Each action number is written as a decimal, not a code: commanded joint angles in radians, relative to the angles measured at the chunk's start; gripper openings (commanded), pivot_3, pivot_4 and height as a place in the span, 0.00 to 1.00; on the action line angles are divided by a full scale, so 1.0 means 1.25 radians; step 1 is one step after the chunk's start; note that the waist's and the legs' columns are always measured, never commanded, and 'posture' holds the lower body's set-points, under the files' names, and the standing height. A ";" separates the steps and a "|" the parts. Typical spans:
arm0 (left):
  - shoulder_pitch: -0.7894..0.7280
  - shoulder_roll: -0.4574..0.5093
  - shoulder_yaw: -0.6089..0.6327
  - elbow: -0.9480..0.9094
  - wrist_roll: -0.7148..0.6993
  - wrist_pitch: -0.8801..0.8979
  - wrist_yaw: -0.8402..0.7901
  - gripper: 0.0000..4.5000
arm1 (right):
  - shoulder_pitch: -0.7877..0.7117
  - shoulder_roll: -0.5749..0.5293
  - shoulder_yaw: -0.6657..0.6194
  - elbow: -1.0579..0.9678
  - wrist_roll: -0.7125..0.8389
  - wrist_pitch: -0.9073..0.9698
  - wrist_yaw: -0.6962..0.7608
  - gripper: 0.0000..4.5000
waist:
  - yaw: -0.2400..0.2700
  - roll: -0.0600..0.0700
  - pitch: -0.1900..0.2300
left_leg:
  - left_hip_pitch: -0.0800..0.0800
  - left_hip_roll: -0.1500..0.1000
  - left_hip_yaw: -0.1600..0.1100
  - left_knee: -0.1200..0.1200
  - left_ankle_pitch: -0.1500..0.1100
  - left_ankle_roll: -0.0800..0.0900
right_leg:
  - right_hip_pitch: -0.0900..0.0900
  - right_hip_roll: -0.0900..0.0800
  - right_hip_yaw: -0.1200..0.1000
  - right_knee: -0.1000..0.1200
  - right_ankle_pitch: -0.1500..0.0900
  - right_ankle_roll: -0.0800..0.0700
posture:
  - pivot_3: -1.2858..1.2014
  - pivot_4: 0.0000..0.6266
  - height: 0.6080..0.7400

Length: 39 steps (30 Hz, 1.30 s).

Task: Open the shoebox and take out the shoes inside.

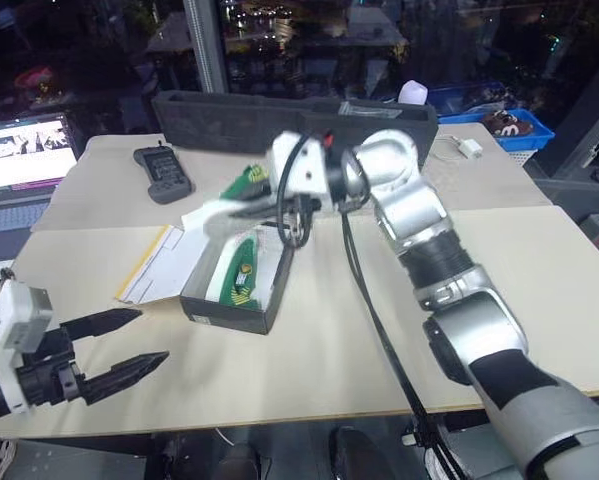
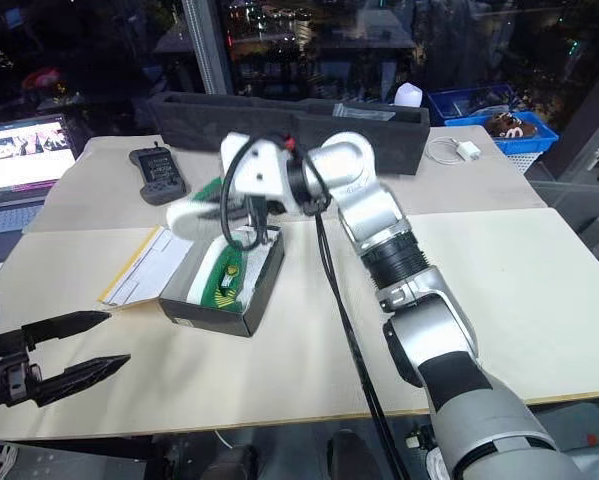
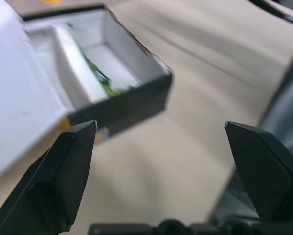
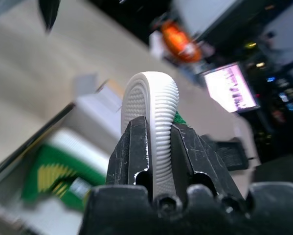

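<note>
Nearest us, our left gripper (image 1: 144,342) hovers with its two black fingers spread wide and empty over the beige tabletop's (image 1: 539,300) front edge. Beyond it, the black-walled cardboard shoebox (image 1: 241,280) lies open, white lid folded flat, one small green white-soled shoe (image 1: 241,272) inside. Above the box, our right gripper (image 4: 158,147) pinches the other green shoe (image 4: 156,112) by its ribbed white sole.

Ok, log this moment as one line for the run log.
shoebox: open on table | right end effector: shut on one shoe, above box | other shoe: inside box | left end effector: open, empty
</note>
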 commanded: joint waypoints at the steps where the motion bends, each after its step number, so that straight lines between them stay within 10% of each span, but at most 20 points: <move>1: -0.026 -0.010 -0.025 0.016 0.026 -0.032 0.014 1.00 | -0.011 -0.024 -0.052 -0.054 0.035 0.043 -0.047 0.05 | 0.000 0.000 0.000 | 0.000 0.000 0.000 0.000 0.000 0.000 | 0.000 0.000 0.000 0.000 0.000 0.000 | 0.52 0.24 1.00; 16: -0.118 -0.030 -0.086 0.003 -0.015 -0.016 0.087 1.00 | 0.317 -0.377 -0.030 -0.056 -0.325 0.063 -0.454 0.05 | 0.014 -0.001 0.000 | -0.001 -0.001 0.002 0.000 0.000 0.000 | -0.001 -0.001 0.003 0.000 0.000 0.000 | 0.52 0.24 1.00; 23: -0.139 -0.038 -0.097 -0.006 -0.026 -0.011 0.121 1.00 | 0.405 -0.354 0.087 0.038 -0.518 0.026 -0.693 0.05 | -0.008 -0.001 0.000 | 0.002 -0.001 0.007 0.000 0.000 0.000 | 0.000 0.000 0.008 0.000 0.001 0.002 | 0.52 0.24 1.00; 30: -0.131 -0.046 -0.095 -0.021 -0.027 -0.013 0.142 1.00 | 0.443 -0.289 0.074 0.062 -0.487 0.060 -0.694 0.05 | -0.013 -0.006 -0.002 | 0.008 -0.002 0.007 0.002 0.000 0.000 | 0.008 0.000 0.010 -0.002 0.001 0.002 | 0.52 0.24 1.00; 36: -0.122 -0.044 -0.089 -0.027 -0.027 -0.014 0.146 1.00 | 0.470 -0.266 0.009 -0.015 -0.365 0.136 -0.556 0.56 | -0.013 -0.006 -0.002 | 0.011 -0.001 0.007 0.001 0.000 0.000 | 0.012 0.000 0.010 -0.003 0.000 0.000 | 0.52 0.24 1.00; 39: -0.121 -0.042 -0.091 -0.027 -0.023 -0.016 0.147 1.00 | 0.492 -0.284 -0.027 -0.162 -0.250 0.226 -0.389 0.56 | -0.012 -0.007 -0.002 | 0.011 -0.001 0.007 0.001 0.000 0.000 | 0.012 0.000 0.010 -0.004 0.001 0.003 | 0.52 0.24 1.00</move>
